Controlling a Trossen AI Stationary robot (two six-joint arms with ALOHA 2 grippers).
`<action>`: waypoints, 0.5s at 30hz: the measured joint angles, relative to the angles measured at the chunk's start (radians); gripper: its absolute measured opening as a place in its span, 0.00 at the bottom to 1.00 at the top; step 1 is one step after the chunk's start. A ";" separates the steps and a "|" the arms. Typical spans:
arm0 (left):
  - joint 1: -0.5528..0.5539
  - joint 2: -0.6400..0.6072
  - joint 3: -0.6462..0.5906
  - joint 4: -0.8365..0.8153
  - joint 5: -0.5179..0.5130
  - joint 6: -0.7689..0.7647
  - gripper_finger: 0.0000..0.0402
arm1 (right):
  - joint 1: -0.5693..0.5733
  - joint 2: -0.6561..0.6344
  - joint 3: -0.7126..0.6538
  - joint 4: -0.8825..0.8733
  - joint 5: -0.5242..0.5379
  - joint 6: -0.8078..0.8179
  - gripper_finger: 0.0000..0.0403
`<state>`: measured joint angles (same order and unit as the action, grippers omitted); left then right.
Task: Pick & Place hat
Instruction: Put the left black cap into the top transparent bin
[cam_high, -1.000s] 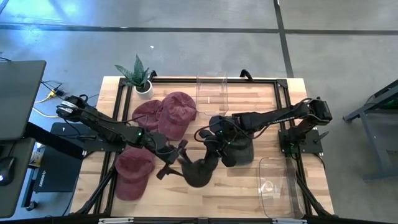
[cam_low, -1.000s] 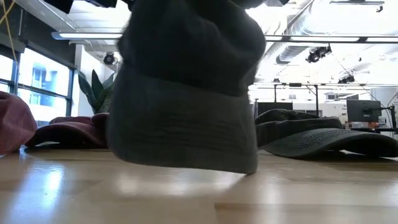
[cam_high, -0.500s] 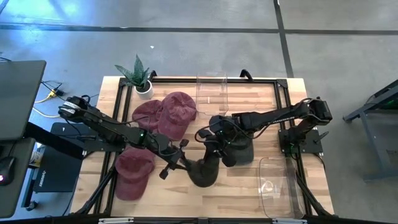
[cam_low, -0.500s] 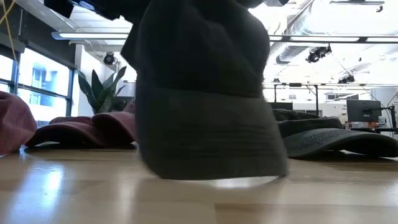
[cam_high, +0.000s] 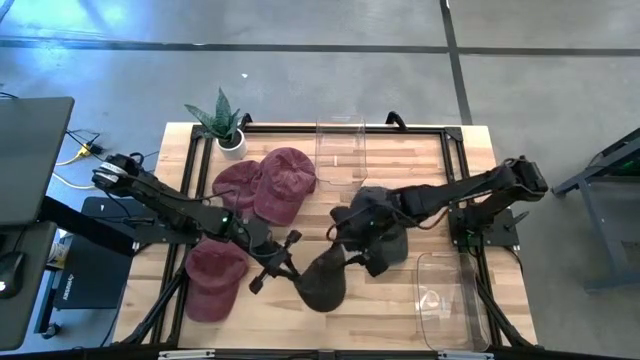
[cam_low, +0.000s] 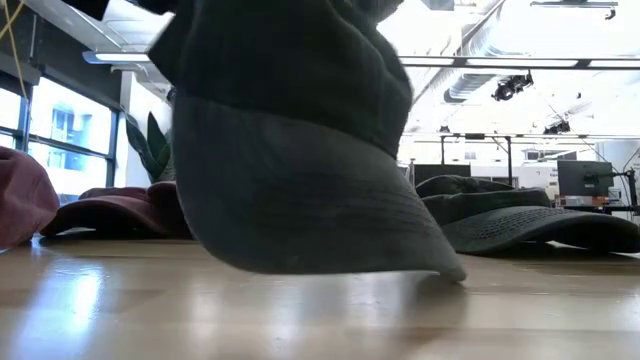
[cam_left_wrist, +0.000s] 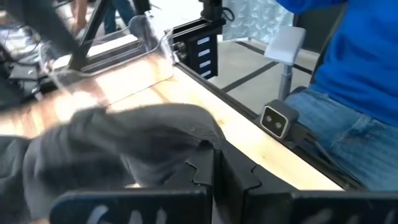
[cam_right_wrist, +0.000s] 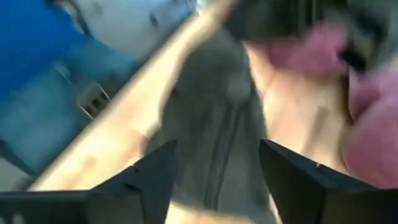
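Two grippers: both working near mid-table.
Grey hat (cam_high: 322, 280): hanging at the near edge, brim brushing the wood.
Left gripper (cam_left_wrist: 214, 180): fingers pinched together on the hat's fabric, carrying it.
Right gripper (cam_right_wrist: 214, 165): fingers spread, holding nothing, hovering just beyond.
Maroon hats (cam_high: 270, 182): lying far left.

Left tool (cam_high: 283, 262) clamped, right tool (cam_high: 342, 237) spread.

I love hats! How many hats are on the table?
5. Three maroon hats: two overlapping near the plant, one at the left front. Two dark hats: one in the left gripper, front middle; one right of centre. Overlaps might hide more.
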<state>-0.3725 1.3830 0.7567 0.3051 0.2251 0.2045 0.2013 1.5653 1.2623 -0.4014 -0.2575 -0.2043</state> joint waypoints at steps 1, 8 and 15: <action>-0.006 0.000 0.000 0.002 0.000 0.008 0.00 | 0.005 0.012 0.000 -0.019 0.025 -0.007 0.59; -0.016 0.000 0.000 0.008 -0.024 0.010 0.00 | -0.029 0.058 -0.001 -0.092 0.160 -0.073 0.63; -0.016 0.000 0.000 0.008 -0.026 0.009 0.00 | -0.169 0.129 -0.001 0.020 -0.271 -0.102 0.64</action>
<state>-0.3882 1.3827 0.7567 0.3127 0.1989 0.2137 0.0325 1.6941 1.2610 -0.3817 -0.5289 -0.3062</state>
